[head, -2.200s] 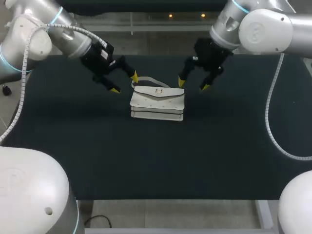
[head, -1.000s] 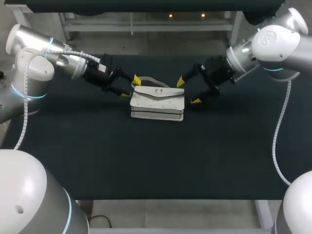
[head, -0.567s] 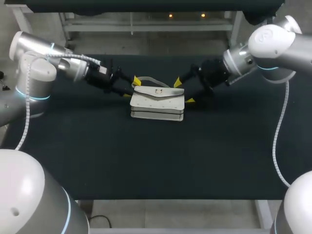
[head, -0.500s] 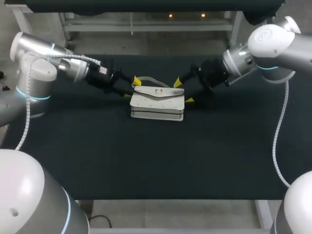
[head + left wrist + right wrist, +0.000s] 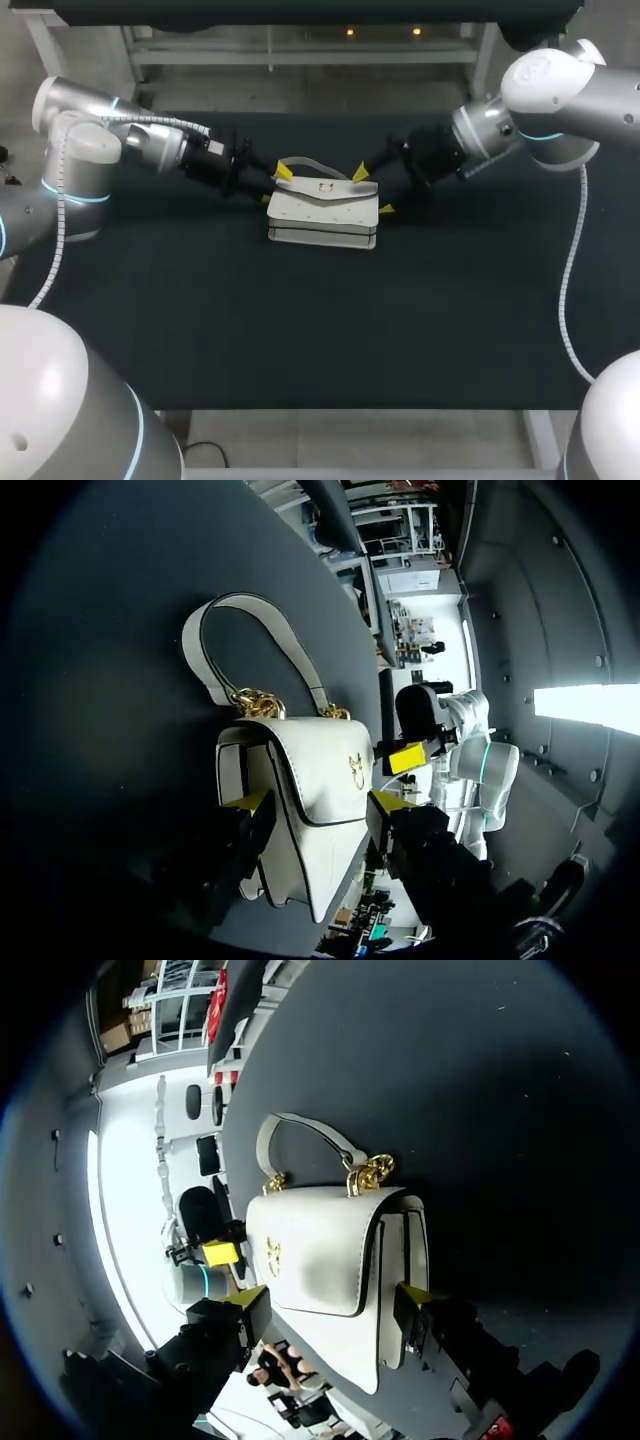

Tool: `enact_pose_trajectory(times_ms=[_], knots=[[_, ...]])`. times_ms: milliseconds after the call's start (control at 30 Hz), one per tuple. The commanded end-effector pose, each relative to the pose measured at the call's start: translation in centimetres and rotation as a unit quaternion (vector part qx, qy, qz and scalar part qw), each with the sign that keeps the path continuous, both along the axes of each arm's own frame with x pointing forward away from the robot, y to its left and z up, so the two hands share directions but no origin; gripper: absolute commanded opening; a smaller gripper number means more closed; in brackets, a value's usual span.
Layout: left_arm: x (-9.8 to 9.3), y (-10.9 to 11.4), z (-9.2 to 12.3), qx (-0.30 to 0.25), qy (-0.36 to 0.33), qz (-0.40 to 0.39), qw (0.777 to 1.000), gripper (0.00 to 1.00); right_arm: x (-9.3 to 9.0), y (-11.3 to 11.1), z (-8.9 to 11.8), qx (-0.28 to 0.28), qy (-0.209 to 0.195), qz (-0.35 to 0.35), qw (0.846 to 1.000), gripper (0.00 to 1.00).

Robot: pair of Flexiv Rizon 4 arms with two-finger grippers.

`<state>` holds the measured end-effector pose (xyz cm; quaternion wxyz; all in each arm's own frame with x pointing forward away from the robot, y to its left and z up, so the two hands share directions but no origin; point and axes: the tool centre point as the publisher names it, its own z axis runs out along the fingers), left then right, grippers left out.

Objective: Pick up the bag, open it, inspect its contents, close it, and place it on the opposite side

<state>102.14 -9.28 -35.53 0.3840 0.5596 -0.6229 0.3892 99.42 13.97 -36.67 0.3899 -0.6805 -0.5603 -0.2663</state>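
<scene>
A small white handbag (image 5: 322, 210) with a gold clasp stands on the dark table, its strap (image 5: 310, 163) lying behind it. My left gripper (image 5: 275, 185) is at the bag's left end and my right gripper (image 5: 371, 191) at its right end. In the left wrist view the bag (image 5: 310, 770) sits between my left gripper (image 5: 316, 801), with a yellow tip beside each face. The right wrist view shows the same for my right gripper (image 5: 331, 1297), whose tips are on either side of the bag's end. The flap is down.
The dark table (image 5: 320, 330) stretches wide to both sides and in front of the bag. Its far edge runs a short way behind the strap. Both arms reach in low from the sides, nearly level with the table.
Both grippers have come down and inward to the bag's ends, and their fingers have narrowed around it. The bag has stayed in place.
</scene>
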Motion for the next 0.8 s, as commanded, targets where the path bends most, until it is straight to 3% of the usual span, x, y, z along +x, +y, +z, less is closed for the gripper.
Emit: enact_pose_trajectory(times_ms=[33, 200, 267, 300, 333, 400, 633, 667, 700, 733, 767, 800], knots=[[0.8, -0.2, -0.9, -0.003, 0.016, -0.002, 1.000, 0.60, 0.1, 0.1, -0.6, 0.005, 0.003, 0.002, 1.000, 0.82], [1.1, -0.3, -1.4, -0.006, 0.033, 0.000, 0.999, 0.48, 0.0, 0.0, -0.8, 0.007, 0.006, 0.000, 1.000, 0.80], [1.1, -0.4, -1.4, -0.006, 0.034, 0.001, 0.999, 0.23, 0.0, -0.1, -0.9, 0.008, 0.007, 0.000, 1.000, 0.69], [1.1, -0.4, -1.4, -0.006, 0.035, 0.001, 0.999, 0.03, -0.1, -0.1, -0.9, 0.009, 0.007, -0.001, 1.000, 0.52], [1.1, -0.4, -1.3, -0.006, 0.035, 0.002, 0.999, 0.00, -0.1, -0.2, -0.8, 0.009, 0.007, -0.001, 1.000, 0.44], [1.0, -0.4, -1.2, -0.006, 0.035, 0.003, 0.999, 0.00, -0.1, -0.3, -0.6, 0.009, 0.005, -0.005, 1.000, 0.00], [0.5, -0.4, -0.7, -0.003, 0.036, 0.003, 0.999, 0.00, -0.2, -0.5, -0.3, 0.011, -0.001, -0.007, 1.000, 0.00], [0.4, -0.4, -0.6, -0.003, 0.036, 0.002, 0.999, 0.09, -0.2, -0.5, -0.3, 0.011, -0.001, -0.007, 1.000, 0.00], [0.3, -0.4, -0.5, -0.003, 0.036, 0.001, 0.999, 0.39, -0.2, -0.5, -0.3, 0.011, -0.002, -0.007, 1.000, 0.00], [0.2, -0.4, -0.4, -0.003, 0.036, 0.001, 0.999, 0.54, -0.2, -0.5, -0.3, 0.011, -0.002, -0.007, 1.000, 0.21], [0.2, -0.4, -0.4, -0.003, 0.035, 0.001, 0.999, 0.58, -0.2, -0.5, -0.3, 0.011, -0.002, -0.008, 1.000, 0.38], [0.2, -0.4, -0.4, -0.003, 0.035, 0.002, 0.999, 0.55, -0.3, -0.5, -0.3, 0.011, -0.002, -0.008, 1.000, 0.50]])
